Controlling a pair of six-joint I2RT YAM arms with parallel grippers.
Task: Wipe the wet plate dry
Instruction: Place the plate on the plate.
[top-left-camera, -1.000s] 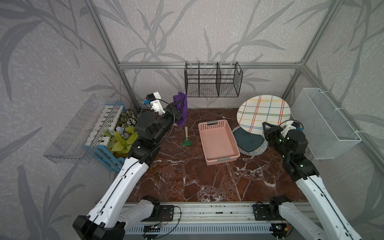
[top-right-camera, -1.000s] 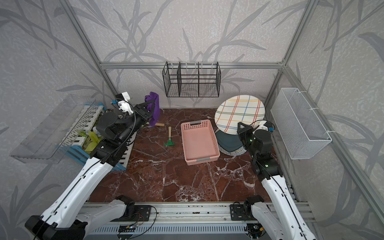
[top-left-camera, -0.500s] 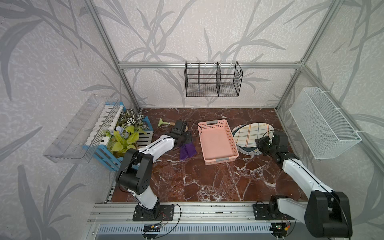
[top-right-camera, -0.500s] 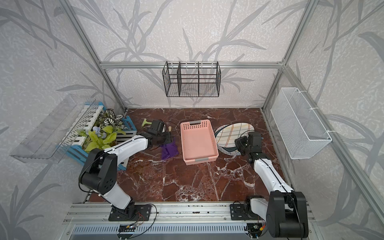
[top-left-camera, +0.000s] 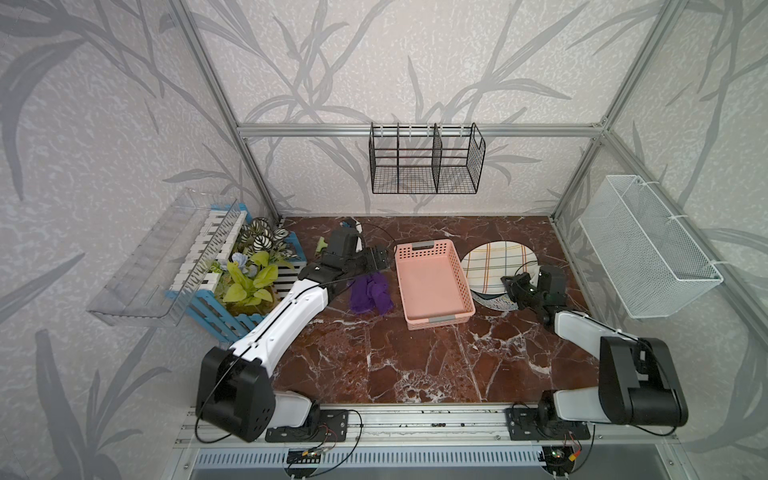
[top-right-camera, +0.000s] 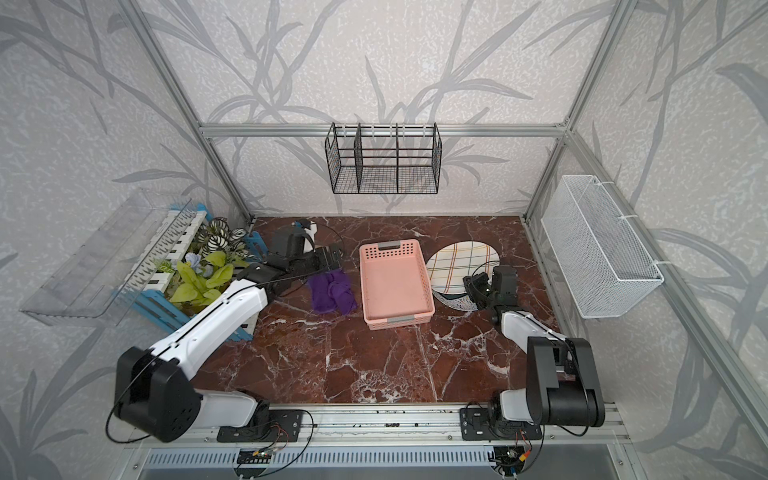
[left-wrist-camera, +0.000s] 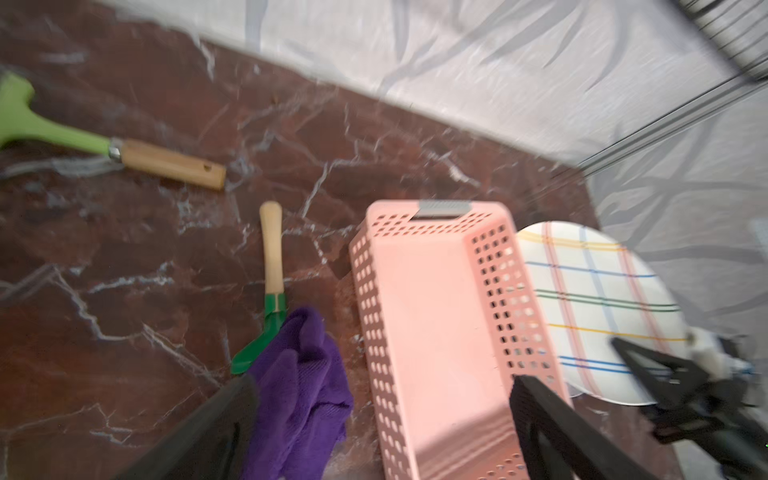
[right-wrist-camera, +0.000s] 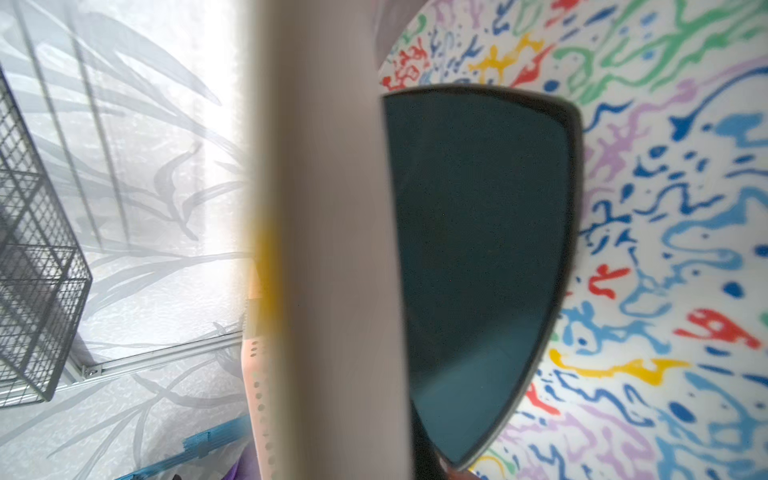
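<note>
Close, blurred plate rim (right-wrist-camera: 332, 249) across the right wrist view; trowel blade (left-wrist-camera: 246, 358) partly under purple cloth (left-wrist-camera: 299, 386).

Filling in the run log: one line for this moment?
left claw: open, near purple cloth | cloth: on table beside pink basket | right claw: at plaid plate rim, grip unclear

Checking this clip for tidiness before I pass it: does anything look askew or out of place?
Yes. The plaid plate looks tilted, not flat, propped over a dark plate with the right hand at its rim. The purple cloth lies crumpled on the table beside the pink basket, partly covering a green tool.
</note>
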